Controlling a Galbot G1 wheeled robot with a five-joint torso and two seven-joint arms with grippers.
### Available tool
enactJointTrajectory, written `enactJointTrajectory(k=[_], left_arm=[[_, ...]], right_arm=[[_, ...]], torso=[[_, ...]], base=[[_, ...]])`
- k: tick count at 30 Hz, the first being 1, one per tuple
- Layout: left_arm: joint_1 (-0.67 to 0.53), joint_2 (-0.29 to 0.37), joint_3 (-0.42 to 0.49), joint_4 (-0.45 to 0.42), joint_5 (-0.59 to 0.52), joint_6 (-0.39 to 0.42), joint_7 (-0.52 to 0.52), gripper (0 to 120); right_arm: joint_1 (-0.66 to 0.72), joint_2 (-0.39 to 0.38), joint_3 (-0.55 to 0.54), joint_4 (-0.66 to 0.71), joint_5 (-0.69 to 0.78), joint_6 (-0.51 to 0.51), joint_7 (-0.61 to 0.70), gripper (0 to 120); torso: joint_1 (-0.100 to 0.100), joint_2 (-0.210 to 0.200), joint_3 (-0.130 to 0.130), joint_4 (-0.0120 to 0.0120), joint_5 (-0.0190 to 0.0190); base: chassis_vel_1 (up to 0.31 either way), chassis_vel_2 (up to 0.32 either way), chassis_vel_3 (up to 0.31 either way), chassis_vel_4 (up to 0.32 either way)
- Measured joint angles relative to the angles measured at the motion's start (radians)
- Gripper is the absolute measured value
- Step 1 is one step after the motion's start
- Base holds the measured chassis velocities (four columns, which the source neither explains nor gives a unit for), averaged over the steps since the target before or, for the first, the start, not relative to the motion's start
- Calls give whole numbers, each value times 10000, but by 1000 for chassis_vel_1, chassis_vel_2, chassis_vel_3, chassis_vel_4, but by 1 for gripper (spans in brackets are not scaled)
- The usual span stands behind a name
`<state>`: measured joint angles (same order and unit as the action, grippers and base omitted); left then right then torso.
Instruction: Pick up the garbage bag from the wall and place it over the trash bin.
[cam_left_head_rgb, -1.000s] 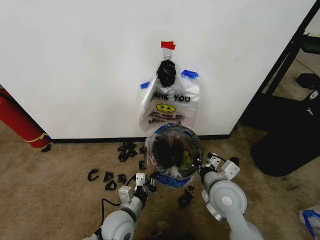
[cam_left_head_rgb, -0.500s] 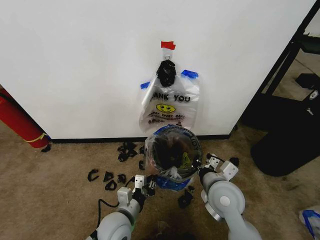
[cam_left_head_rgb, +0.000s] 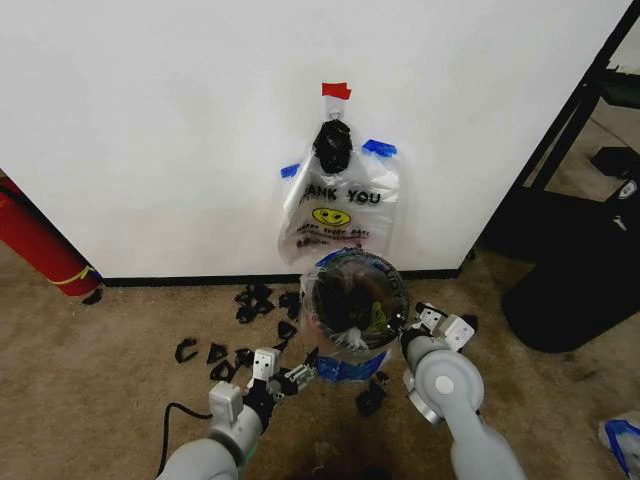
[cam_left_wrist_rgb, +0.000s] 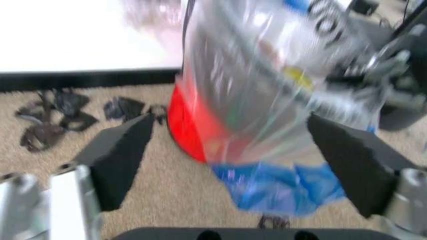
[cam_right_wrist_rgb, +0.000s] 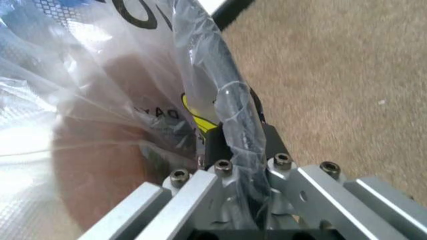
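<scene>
Garbage bag: the clear crinkly garbage bag (cam_left_head_rgb: 350, 312) is draped over the trash bin (cam_left_head_rgb: 352, 300), its blue-patched lower part hanging against the side at the bin's 7 o'clock; in the left wrist view the film covers the red side of the bin.
Trash bin: stands on the carpet (cam_left_head_rgb: 120, 400) at the foot of the wall (cam_left_head_rgb: 150, 130), directly below the "THANK YOU" bag (cam_left_head_rgb: 338, 215) that hangs from a taped hook.
Right tool: the right tool (cam_left_head_rgb: 418, 322) sits at the bin's 3 o'clock rim; the right wrist view shows its fingers closed narrow on the rim with a fold of the bag pinched under them.
Left tool: the left tool (cam_left_head_rgb: 300, 372) is at the bin's 7 o'clock, raised beside the blue part, fingers spread wide and holding nothing.
Just changed: over the last second the left arm has drawn up and leftward away from the bin, and the bin has shifted slightly to the right.
Meaning: likely the left side is released and the bag is largely on; the hanging blue part suggests that side's edge may need tidying.
Floor clutter: black clips (cam_left_head_rgb: 215, 355) lie scattered at the bin's 9 o'clock.
</scene>
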<state>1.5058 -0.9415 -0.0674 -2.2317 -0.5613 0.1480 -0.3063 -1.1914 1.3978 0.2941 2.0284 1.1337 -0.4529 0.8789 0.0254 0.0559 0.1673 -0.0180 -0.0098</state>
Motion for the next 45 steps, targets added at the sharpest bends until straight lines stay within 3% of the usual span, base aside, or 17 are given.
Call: enactJointTrajectory(k=[5,8,11,16,24,35,45], left_arm=[[466,-364,-316,-304,780,-775,-84,100],[827,-979,-901,-300,1939,-2149,-216,100],[1011,-1361,-1197,-157,2677,-2742,-241,100],[1635,-2689,-1876,-355,3825,-3551,-332,100],[1836,-3295,-2579,-919,4196,-3671,-348,100],[2034,-3130,-3427,-726,4235,-3628,-536,100],[2045,-3172,-3368,-786,4118,-3657,-490,100]], right_arm=[[-33,-163,-215,55,90,-283,190,0],[146,-504,-366,167,935,-1003,653,0],[277,-690,-410,184,1424,-1310,840,0],[782,-1273,-619,-36,2378,-1940,1133,0],[1021,-1598,-860,-364,2539,-2141,1129,0],[996,-1656,-866,-506,2474,-2330,824,0],[817,-1673,-837,-428,2340,-2337,536,37]], torso=[[0,0,0,-1,1],[0,0,0,0,2],[0,0,0,1,1],[0,0,0,1,3],[0,0,0,-1,2],[0,0,0,-1,0],[0,0,0,-1,1]], base=[[0,0,0,0],[0,0,0,0],[0,0,0,0],[0,0,0,0],[0,0,0,0],[0,0,0,0],[0,0,0,0]])
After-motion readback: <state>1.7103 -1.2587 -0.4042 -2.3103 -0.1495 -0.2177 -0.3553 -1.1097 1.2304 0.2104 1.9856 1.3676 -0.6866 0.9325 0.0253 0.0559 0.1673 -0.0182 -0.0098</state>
